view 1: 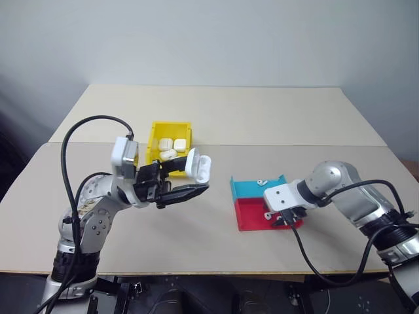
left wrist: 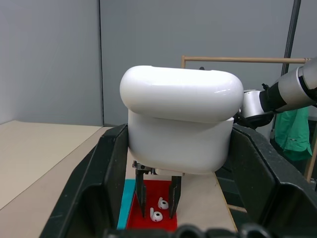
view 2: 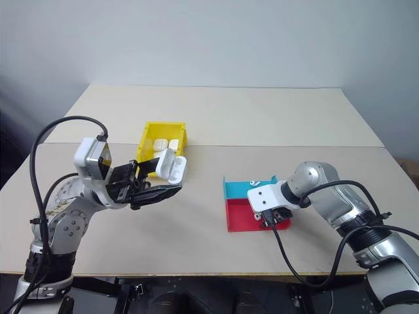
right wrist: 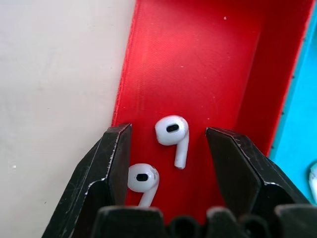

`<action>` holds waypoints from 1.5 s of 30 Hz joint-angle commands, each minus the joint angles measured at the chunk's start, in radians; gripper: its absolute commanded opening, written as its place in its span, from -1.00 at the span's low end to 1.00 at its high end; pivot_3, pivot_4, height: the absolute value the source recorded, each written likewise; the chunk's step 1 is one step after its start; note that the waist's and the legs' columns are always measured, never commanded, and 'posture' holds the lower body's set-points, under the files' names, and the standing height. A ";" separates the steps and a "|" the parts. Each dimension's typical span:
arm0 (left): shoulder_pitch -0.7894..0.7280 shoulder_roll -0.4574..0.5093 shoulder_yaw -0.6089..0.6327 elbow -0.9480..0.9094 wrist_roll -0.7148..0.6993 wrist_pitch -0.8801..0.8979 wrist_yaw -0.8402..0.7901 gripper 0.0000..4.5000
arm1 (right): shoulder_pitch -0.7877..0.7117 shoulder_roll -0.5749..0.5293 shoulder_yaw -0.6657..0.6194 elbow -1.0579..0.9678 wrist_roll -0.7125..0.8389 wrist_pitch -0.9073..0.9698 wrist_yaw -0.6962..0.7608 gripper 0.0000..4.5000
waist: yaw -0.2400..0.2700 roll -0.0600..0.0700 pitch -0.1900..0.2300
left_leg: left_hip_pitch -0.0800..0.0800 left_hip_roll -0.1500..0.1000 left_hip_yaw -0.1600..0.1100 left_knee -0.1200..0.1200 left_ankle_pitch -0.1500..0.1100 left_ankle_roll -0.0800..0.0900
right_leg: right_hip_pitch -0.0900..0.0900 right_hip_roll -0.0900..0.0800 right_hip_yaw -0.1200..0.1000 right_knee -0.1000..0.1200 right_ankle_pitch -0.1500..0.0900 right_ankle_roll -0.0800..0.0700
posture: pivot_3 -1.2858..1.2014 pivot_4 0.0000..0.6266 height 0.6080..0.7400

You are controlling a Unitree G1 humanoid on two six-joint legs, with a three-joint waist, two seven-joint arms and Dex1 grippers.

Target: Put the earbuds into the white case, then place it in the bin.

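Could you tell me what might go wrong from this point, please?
Two earbuds lie close together in the red tray. One earbud sits between the open fingers of the right hand, and the second earbud rests against one finger, so closing may nudge or flick it. The left hand grips the open white case above the table; a clumsy insertion could push it out of the grip.
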 commanded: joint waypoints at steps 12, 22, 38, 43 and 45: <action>-0.004 0.021 0.027 -0.043 -0.022 -0.007 0.013 0.23 | 0.045 0.011 -0.066 -0.056 0.027 0.050 0.002 -0.73 | 0.000 0.000 0.000 | 0.000 0.000 0.000 0.000 0.000 0.000 | 0.001 0.000 0.000 0.000 0.000 0.000 | 0.03 -0.52 1.00; -0.059 0.011 -0.004 0.000 -0.031 0.008 -0.016 0.23 | 0.069 0.139 -0.447 -0.325 0.426 0.564 -0.187 -0.73 | 0.001 0.000 0.000 | 0.000 0.001 -0.001 0.000 0.000 0.000 | 0.001 0.001 0.000 0.000 0.000 0.000 | 0.03 -0.52 1.00; -0.176 -0.046 -0.045 0.104 -0.012 0.060 0.042 0.23 | 0.073 0.688 -0.832 -0.609 1.141 0.794 -0.931 -0.73 | 0.000 0.001 0.000 | 0.000 0.001 0.000 -0.001 -0.003 0.004 | 0.000 0.002 0.000 0.001 0.000 -0.001 | 0.03 -0.52 1.00; -0.218 -0.069 -0.054 0.137 -0.003 0.063 0.036 0.23 | 0.122 0.736 -0.718 -0.656 1.114 0.740 -0.997 -0.73 | -0.001 0.001 -0.001 | 0.000 0.001 -0.001 -0.001 -0.003 0.005 | 0.000 0.002 0.000 0.001 0.000 -0.001 | 0.03 -0.52 1.00; -0.224 -0.072 -0.054 0.142 -0.005 0.065 0.028 0.23 | 0.140 0.729 -0.681 -0.659 1.086 0.713 -0.997 -0.73 | -0.001 0.001 -0.001 | 0.000 0.001 -0.001 -0.001 -0.003 0.005 | 0.000 0.002 0.000 0.001 0.000 -0.001 | 0.03 -0.52 1.00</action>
